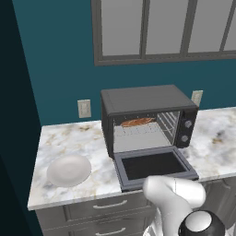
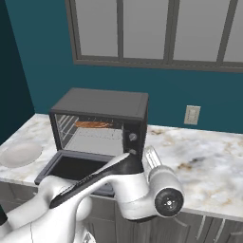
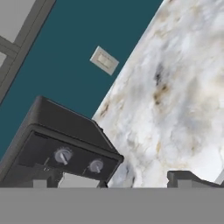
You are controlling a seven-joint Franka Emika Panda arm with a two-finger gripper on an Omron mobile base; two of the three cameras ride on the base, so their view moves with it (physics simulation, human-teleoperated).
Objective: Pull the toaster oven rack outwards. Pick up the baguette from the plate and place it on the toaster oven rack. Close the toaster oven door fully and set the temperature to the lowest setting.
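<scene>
- The toaster oven [image 1: 148,117] stands on the marble worktop [image 1: 73,138] against the blue wall, below a window [image 1: 166,27].
- The toaster oven door [image 1: 154,167] hangs fully open, folded down flat toward the worktop's front edge, its dark pane facing up.
- The rack [image 1: 138,134] spans the inside of the oven as a light-grey shelf.
- The baguette [image 1: 137,122] lies inside the oven toward the back, lengthwise across the cavity; from the right base view it shows as an orange-brown strip [image 2: 93,124].
- The plate [image 1: 69,170] sits bare on the worktop left of the oven, near the front edge and well apart from the door.
- Two round knobs [image 1: 187,131] sit one above the other on the oven's right-hand panel; the hand view shows them at an angle, one larger [image 3: 63,155] and one smaller [image 3: 96,166].
- The fingers [image 3: 109,181] only peek up at the bottom of the hand view, near the oven's knob panel and touching nothing; whether they are spread or pressed together cannot be told.
- A wall socket [image 1: 84,108] sits left of the oven, another [image 2: 192,114] to its right.
</scene>
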